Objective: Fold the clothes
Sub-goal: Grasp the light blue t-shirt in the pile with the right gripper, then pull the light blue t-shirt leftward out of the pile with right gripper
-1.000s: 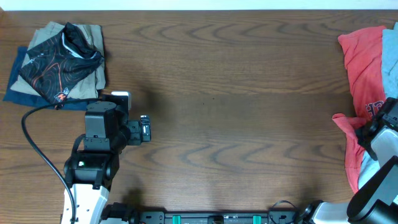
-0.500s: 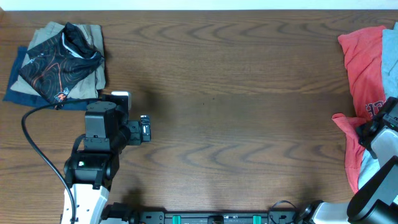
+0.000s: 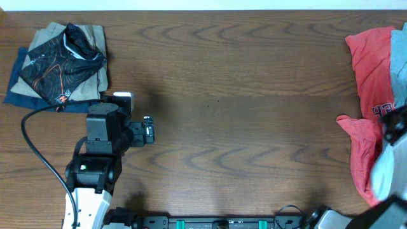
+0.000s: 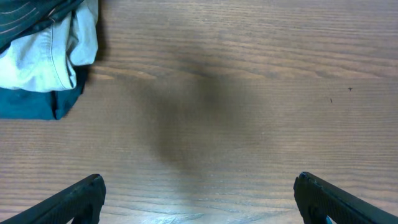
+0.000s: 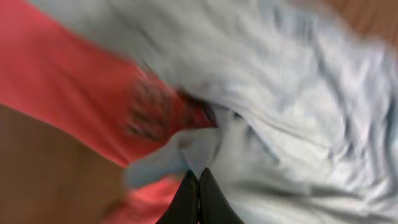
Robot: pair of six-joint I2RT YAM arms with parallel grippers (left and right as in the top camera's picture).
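We are looking at the clothes (image 3: 367, 83) heaped at the right edge of the table (image 3: 241, 95), the heap's long axis running from the far side to the near side. The red shirt (image 3: 364, 54) is lying crumpled toward the table's middle. The pale blue-grey shirt (image 5: 298, 112) beyond it is being cut off by the overhead frame. Our right hand (image 5: 198, 180) is pinching a fold of the pale blue-grey shirt with its fingers closed, and blur is hiding collars and hems. Our left hand (image 4: 199, 186) is hovering wide open over bare wood, well apart.
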